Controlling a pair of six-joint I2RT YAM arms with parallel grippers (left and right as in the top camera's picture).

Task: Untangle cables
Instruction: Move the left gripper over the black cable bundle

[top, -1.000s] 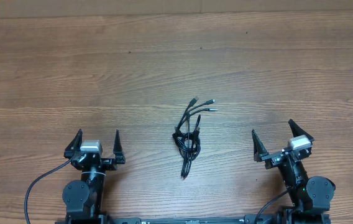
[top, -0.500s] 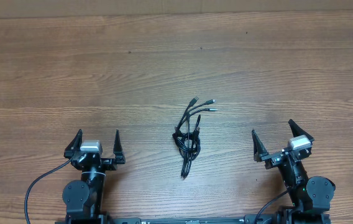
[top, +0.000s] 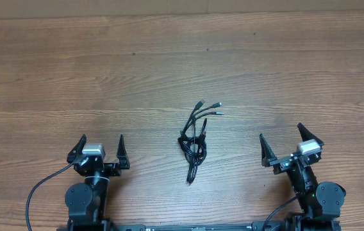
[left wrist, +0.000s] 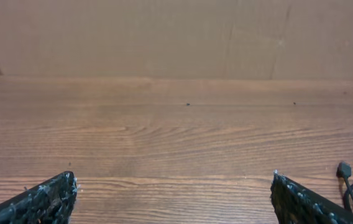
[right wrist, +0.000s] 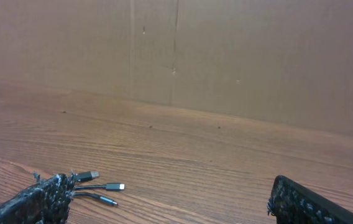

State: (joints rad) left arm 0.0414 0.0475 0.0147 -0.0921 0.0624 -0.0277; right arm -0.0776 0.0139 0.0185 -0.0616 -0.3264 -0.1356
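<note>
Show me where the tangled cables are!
In the overhead view the cables lie bunched midway between the left tool and the right tool, touching neither.

Even, soft light; sharp focus

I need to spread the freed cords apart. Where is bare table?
The far half of the table, beyond the cables, is bare; so are the strips between them and the left gripper and the right gripper. Only the centre tangle is crowded.
</note>
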